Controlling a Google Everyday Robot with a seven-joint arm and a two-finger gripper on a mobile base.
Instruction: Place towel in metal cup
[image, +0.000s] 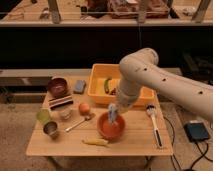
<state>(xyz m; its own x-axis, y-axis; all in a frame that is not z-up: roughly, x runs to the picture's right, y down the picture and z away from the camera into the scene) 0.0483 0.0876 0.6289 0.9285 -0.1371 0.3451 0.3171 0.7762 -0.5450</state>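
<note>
Gripper (115, 107) pinched shut on the towel (112, 118), cloth dangling over the orange bowl (111, 132). Far left sits the metal cup (51, 129), just in front of the green cup (43, 116). Target lies well left of the gripper and slightly forward, with the spoon (79, 123) between them.

A light wooden bench (135, 144) stands on a pale speckled floor (15, 127). Behind it runs a low grey ledge (25, 76), then a dark panel (75, 47) under a long shelf (30, 22) with metal posts (54, 10). A dark box (199, 131) with cables lies on the floor at right.
</note>
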